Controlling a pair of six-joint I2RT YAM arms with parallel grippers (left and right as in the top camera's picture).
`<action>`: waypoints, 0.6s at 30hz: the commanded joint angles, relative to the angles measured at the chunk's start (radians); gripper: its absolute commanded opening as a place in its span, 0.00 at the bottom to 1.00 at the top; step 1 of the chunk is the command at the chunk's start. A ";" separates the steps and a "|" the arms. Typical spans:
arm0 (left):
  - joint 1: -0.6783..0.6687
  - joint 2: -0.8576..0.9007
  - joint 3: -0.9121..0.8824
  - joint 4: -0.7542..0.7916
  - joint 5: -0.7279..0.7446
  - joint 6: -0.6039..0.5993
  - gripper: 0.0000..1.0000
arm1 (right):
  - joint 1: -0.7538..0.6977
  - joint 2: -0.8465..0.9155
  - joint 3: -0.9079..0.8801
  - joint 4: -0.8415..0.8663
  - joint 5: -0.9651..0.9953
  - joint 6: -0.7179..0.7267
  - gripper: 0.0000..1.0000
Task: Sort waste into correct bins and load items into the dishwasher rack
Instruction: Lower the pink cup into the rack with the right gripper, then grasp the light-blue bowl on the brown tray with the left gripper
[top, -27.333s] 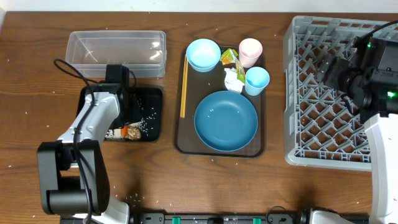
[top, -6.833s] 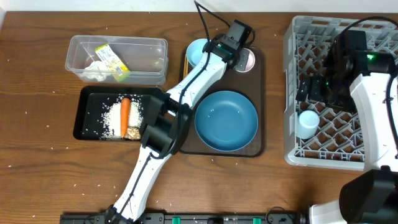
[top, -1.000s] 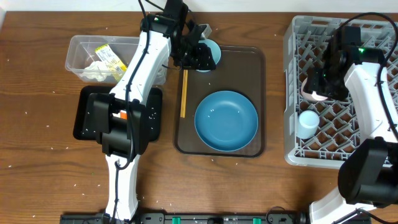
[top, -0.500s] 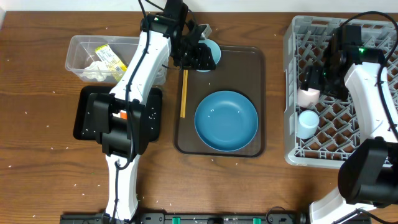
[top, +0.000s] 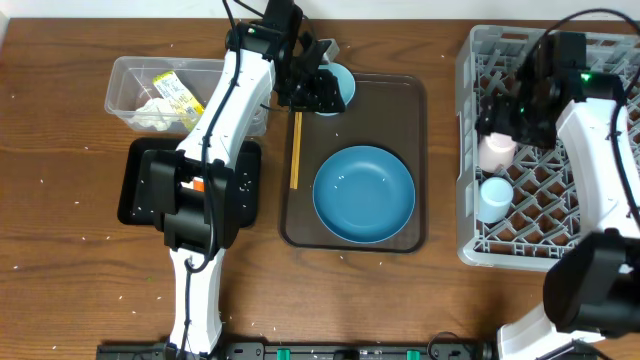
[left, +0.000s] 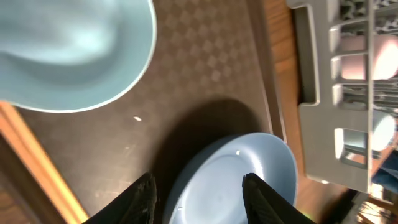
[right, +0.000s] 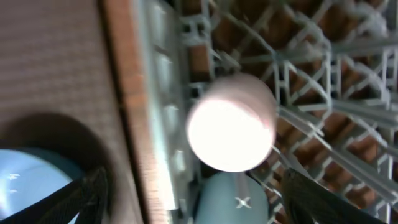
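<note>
**Now: pink cup in the rack, both sets of fingers apart**

My right fingers hang spread wide above the pink cup, gripping nothing. The cup stands in the grey rack just beside the light-blue cup. My left fingers are apart too and empty. They are over the brown tray near the small bowl.
</note>
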 joint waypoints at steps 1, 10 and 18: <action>-0.006 0.004 -0.010 -0.004 -0.074 0.006 0.46 | 0.055 -0.104 0.047 0.019 -0.041 -0.034 0.82; -0.041 0.005 -0.012 0.114 -0.287 0.108 0.61 | 0.208 -0.139 0.047 0.093 -0.035 -0.045 0.86; -0.101 0.030 -0.049 0.246 -0.312 0.347 0.68 | 0.225 -0.139 0.047 0.085 -0.009 -0.045 0.89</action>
